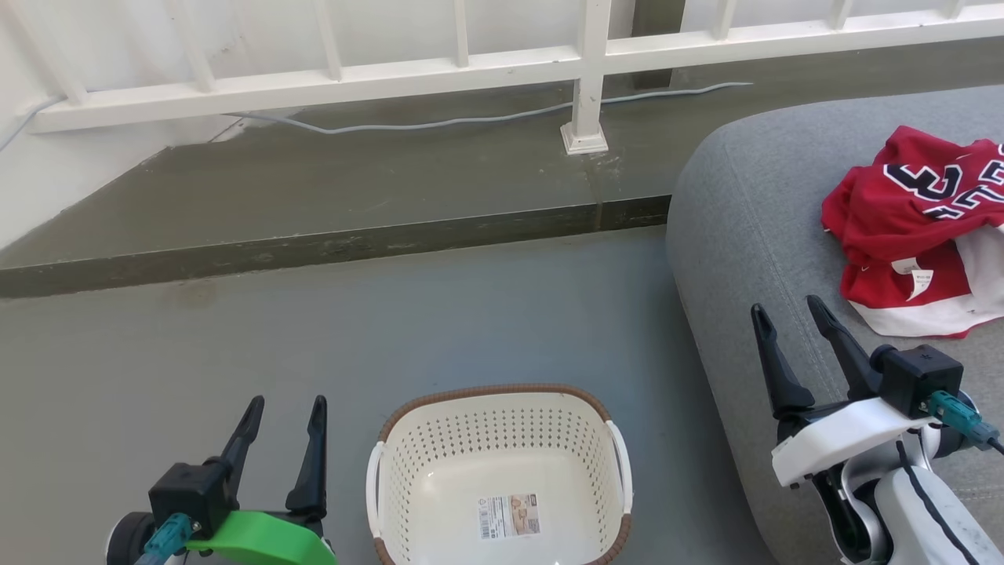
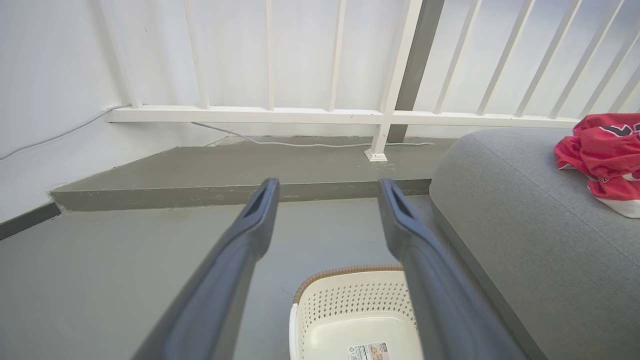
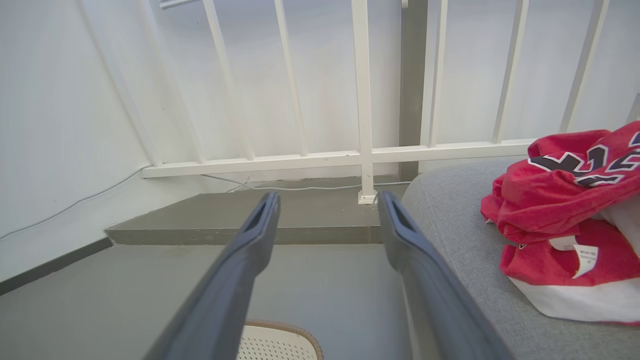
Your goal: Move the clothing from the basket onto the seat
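Left gripper: fingers spread wide, nothing held, poised over the floor just left of the basket. Right gripper: likewise wide apart, nothing held, above the near edge of the seat. Basket stands on the floor between the grippers, beside the seat; a label lies on its bottom. Clothing lies crumpled on the seat, beyond the right gripper and apart from it.
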Controlling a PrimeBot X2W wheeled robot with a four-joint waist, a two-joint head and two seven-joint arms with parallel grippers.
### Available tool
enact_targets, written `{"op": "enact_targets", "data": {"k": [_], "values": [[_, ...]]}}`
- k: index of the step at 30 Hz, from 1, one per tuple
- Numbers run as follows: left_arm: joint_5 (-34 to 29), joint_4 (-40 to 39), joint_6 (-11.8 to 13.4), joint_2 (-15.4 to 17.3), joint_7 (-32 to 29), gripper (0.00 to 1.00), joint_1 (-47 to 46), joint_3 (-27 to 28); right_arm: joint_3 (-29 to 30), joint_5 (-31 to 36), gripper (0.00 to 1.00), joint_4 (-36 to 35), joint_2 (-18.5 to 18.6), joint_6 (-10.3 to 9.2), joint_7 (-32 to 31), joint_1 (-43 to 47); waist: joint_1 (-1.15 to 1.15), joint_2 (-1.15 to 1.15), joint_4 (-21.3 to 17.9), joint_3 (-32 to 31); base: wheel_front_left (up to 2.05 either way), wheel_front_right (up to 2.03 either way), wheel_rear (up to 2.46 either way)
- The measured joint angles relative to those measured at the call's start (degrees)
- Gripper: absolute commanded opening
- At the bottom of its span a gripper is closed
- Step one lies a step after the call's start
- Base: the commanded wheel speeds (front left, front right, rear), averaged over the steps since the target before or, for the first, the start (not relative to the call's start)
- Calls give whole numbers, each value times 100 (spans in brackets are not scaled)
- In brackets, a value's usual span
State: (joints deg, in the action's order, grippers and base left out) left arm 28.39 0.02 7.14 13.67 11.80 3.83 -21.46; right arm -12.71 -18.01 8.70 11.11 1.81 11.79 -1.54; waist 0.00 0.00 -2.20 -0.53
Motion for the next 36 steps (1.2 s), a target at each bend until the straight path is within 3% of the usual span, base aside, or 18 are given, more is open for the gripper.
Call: {"op": "enact_targets", "data": {"k": [28, 29, 36], "values": [[-237, -86, 0, -166, -175, 100, 120, 191, 44, -14, 100, -375, 56, -92, -162, 169, 0, 0, 21, -4, 0, 0, 0], [-238, -88, 0, -172, -175, 0, 120, 204, 46, -14, 0, -381, 59, -92, -175, 194, 0, 0, 21, -4, 0, 0, 0], [-152, 176, -5, -302, -175, 0, 171, 91, -14, -36, 0, -74, -113, -89, -175, 454, 0, 0, 23, -2, 0, 0, 0]]}}
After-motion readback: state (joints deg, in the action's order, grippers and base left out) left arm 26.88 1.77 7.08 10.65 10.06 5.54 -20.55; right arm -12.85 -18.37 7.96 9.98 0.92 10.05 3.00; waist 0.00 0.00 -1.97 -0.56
